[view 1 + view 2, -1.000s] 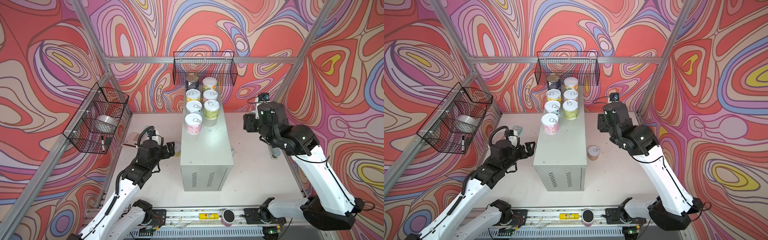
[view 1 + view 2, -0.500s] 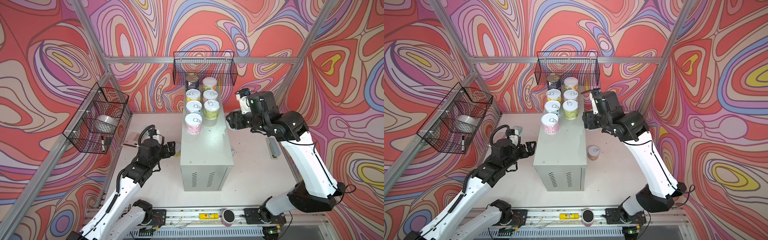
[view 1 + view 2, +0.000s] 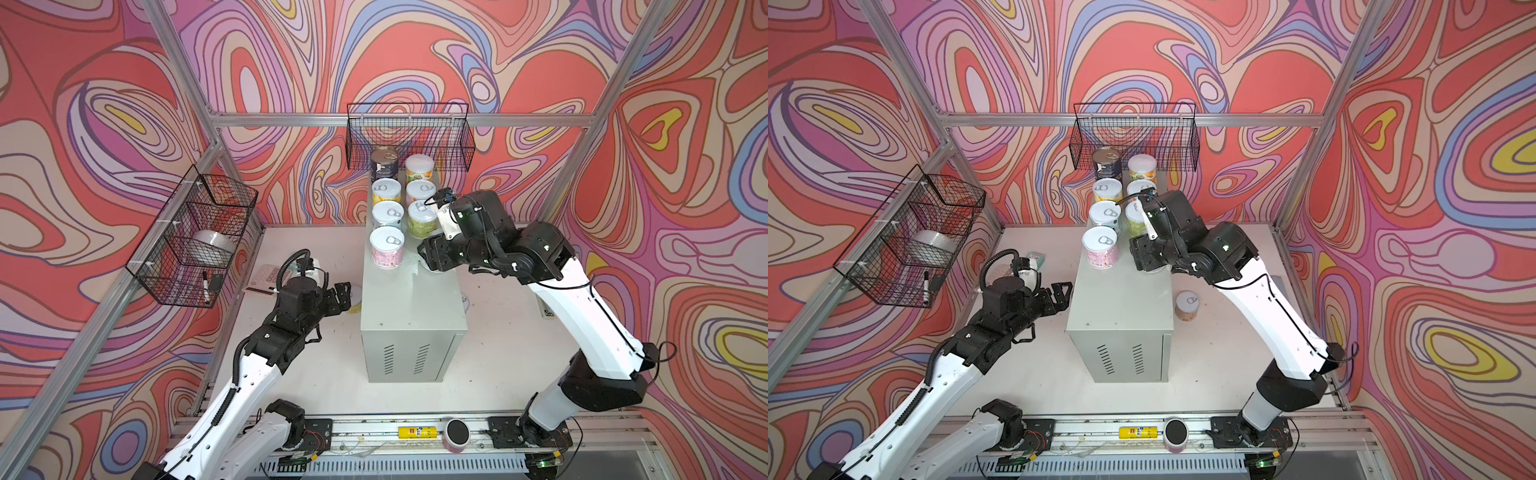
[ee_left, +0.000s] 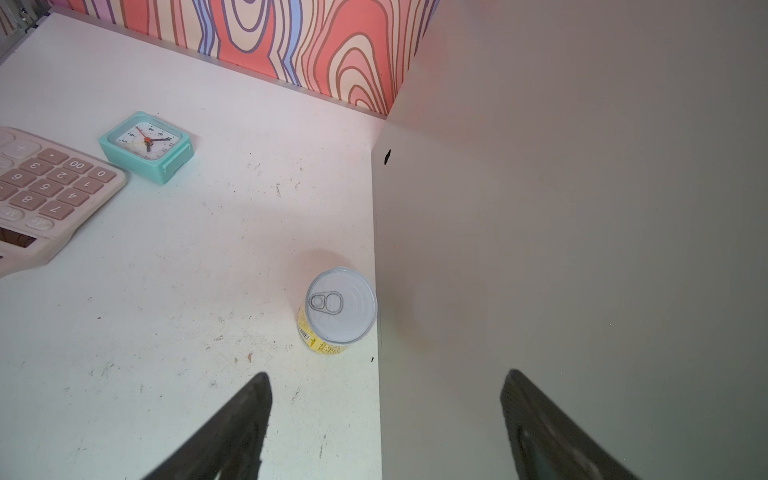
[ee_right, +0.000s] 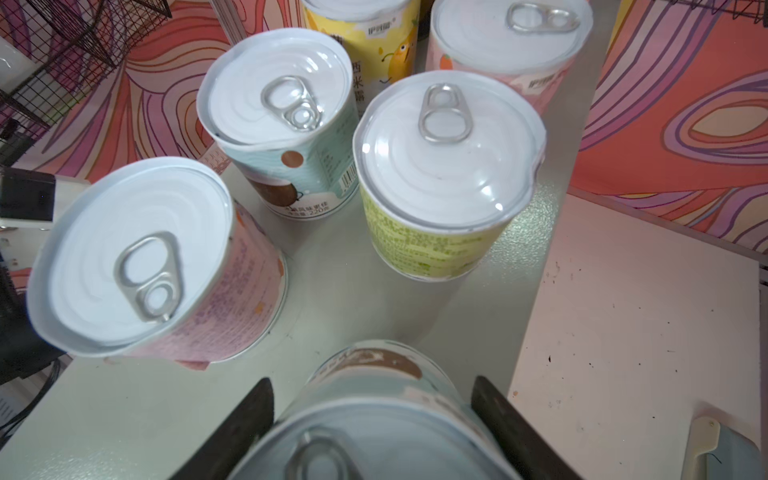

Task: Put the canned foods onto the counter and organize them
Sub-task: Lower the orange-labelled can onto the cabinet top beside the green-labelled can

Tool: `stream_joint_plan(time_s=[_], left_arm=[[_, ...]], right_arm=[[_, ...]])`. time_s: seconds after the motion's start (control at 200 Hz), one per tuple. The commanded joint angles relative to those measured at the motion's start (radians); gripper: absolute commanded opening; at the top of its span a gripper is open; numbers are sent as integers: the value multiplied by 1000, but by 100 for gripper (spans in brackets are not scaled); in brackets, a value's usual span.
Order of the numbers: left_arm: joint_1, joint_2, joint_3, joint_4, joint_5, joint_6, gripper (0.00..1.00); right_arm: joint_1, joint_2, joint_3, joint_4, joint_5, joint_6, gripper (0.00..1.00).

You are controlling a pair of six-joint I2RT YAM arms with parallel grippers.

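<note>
White tabletop [image 3: 316, 374] inside swirl-patterned walls; grey counter [image 3: 409, 307] at its middle. 7 cans [image 3: 386, 214] stand upright in 2 columns at the counter top's far end: dark-blue tin [image 3: 384, 164] at the far left corner, pink can [image 3: 387, 248] and green can [image 3: 420, 218] nearest the front. Right gripper [image 5: 372, 407] is clamped on a teal can [image 5: 374, 440] near the top's right edge, just in front of the green can. Left gripper [image 4: 386, 376] has its jaws apart and empty above the tabletop. Yellow can [image 4: 338, 307] stands upright just beside the counter's left wall. 1 loose can [image 3: 1187, 305] stands on the tabletop right of the counter.
</note>
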Motion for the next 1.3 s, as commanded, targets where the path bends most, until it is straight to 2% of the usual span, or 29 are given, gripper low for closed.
stream_joint_plan(time_s=[0.0, 0.11, 0.426, 0.511, 0.726, 1.127, 1.212, 1.292], left_arm=[[6, 0, 24, -9, 0, 10, 88], [6, 0, 24, -9, -2, 12, 88], [7, -2, 22, -9, -9, 15, 88], [6, -4, 20, -8, -11, 16, 88], [6, -26, 13, -15, -24, 16, 88], [6, -29, 41, -42, -33, 31, 88], [6, -33, 64, -64, -53, 46, 88], [7, -39, 103, -103, -95, 71, 88]], right_arm=[[25, 19, 46, 13, 37, -9, 0], [30, 40, 55, 4, 41, -11, 0], [30, 41, 7, 17, 92, -14, 68], [30, 34, -16, 37, 101, -19, 78], [31, 17, -30, 65, 95, -16, 89], [30, -69, -23, 127, 12, -13, 92], [30, -134, -79, 187, -12, -20, 92], [29, -238, -200, 288, -34, -25, 91]])
